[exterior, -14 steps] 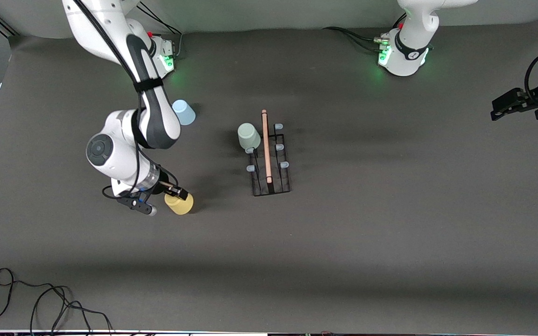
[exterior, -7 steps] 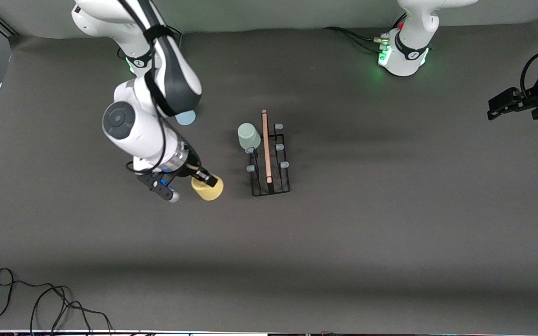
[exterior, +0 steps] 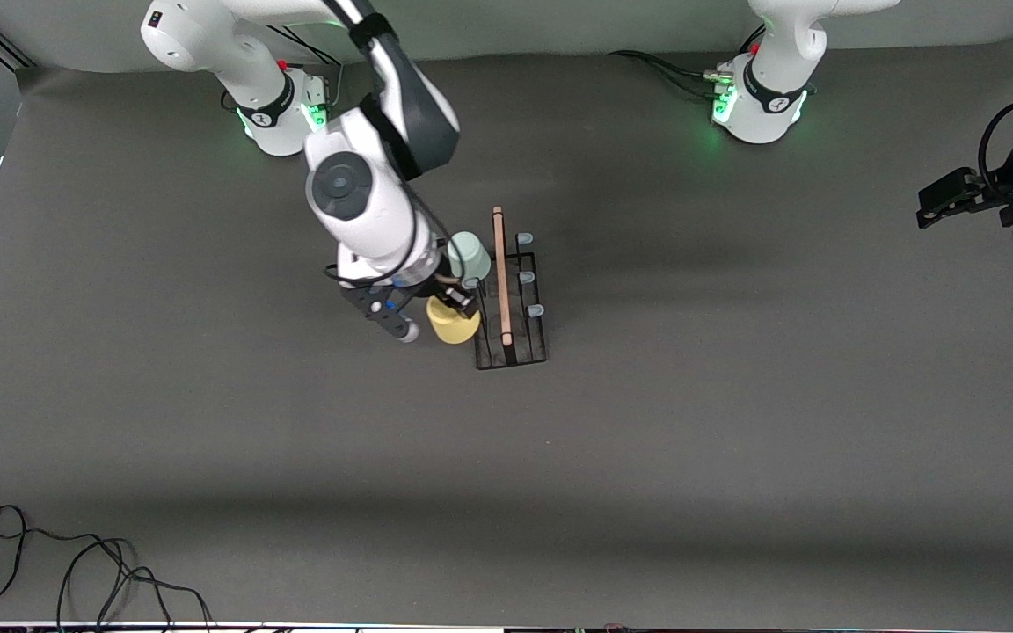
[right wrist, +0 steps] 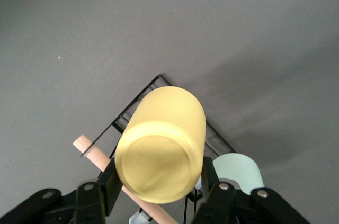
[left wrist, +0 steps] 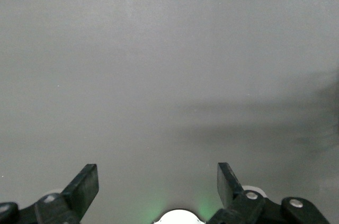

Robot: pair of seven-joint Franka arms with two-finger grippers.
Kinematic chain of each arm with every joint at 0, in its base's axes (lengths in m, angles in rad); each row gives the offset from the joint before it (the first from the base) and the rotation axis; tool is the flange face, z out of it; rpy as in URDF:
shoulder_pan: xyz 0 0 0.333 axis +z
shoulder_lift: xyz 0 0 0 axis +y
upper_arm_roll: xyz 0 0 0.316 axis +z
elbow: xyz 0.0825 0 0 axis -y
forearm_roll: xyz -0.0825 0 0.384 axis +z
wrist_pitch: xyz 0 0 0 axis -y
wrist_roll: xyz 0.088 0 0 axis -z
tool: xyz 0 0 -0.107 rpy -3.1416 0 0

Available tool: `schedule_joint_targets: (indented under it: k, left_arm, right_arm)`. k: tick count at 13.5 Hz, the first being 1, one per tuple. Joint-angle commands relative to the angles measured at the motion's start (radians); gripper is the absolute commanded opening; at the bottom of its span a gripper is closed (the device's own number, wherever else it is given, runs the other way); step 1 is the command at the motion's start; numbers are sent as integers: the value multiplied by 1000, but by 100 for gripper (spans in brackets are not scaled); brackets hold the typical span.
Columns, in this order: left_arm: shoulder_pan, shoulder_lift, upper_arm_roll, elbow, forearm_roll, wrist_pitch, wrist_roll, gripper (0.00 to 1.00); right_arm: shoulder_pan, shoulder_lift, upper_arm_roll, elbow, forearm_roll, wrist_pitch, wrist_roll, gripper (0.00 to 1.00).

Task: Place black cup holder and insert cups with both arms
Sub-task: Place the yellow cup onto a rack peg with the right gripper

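And there it is: the right arm has swung in fast from its own end of the table, and the right gripper (exterior: 452,308) now hangs over the edge of the black wire cup holder with the light wooden rod handle (exterior: 511,303), clenched on the small yellow plastic tumbler (exterior: 453,324), which a moment ago was way out on open cloth. In the right wrist view the yellow tumbler (right wrist: 161,144) sits squeezed between the two black fingers (right wrist: 109,181), its closed end toward the camera, tipped over the rack's wire frame. That puts it by the end prong nearest the front camera on the side where the pale grey-green tumbler (exterior: 469,255) already sits on its prong; my read is the second insertion is about to begin, with alignment the only thing left. The third cup, the light blue one, I can't find: the right arm's body hides that patch. Room is tight here: the wooden rod runs just beside the yellow tumbler, the grey-green tumbler is near it on the side away from the front camera, so a sideways drift could knock either. Toward the front camera the dark grey table (exterior: 647,483) lies bare. The left gripper (exterior: 942,200) waits with fingers spread wide, holding nothing, at the left arm's end of the table, well apart.
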Motion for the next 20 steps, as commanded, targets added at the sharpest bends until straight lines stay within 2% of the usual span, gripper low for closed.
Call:
schedule_joint_targets:
  k: [1,3,4,5,8,10,13,16,18,20]
  left_arm:
    - [-9,3,2,10,4,-5,-17,100]
    - [-9,4,2,-9,4,5,-17,100]
    - [-9,6,2,-15,4,8,-17,100]
    - [-10,6,2,-16,3,10,-17,100]
    - [-9,9,2,-15,4,10,-20,100]
    - [-7,9,4,-16,4,9,-20,100]
    - [-6,9,4,-18,4,5,-23,100]
    - [2,9,4,-18,4,10,-22,100]
    - [0,9,4,-17,4,10,-22,100]
    - [0,9,4,-16,4,15,-22,100]
  right_arm:
    - [32,41,-14,33,-18,16,61,0]
    - [49,58,-13,31,-18,32,63,0]
    - [48,67,-13,31,-18,33,61,13]
    - [45,70,-13,31,-18,33,60,98]
    - [31,58,-28,43,-30,17,17,100]
    - [22,35,-89,97,-50,-113,-47,100]
    - [9,15,-237,238,-50,-417,-255,100]
    - [12,-60,-428,270,-51,-643,-563,100]
    - [23,-103,-541,272,-85,-715,-716,100]
    - [25,-141,-591,270,-155,-740,-820,100]
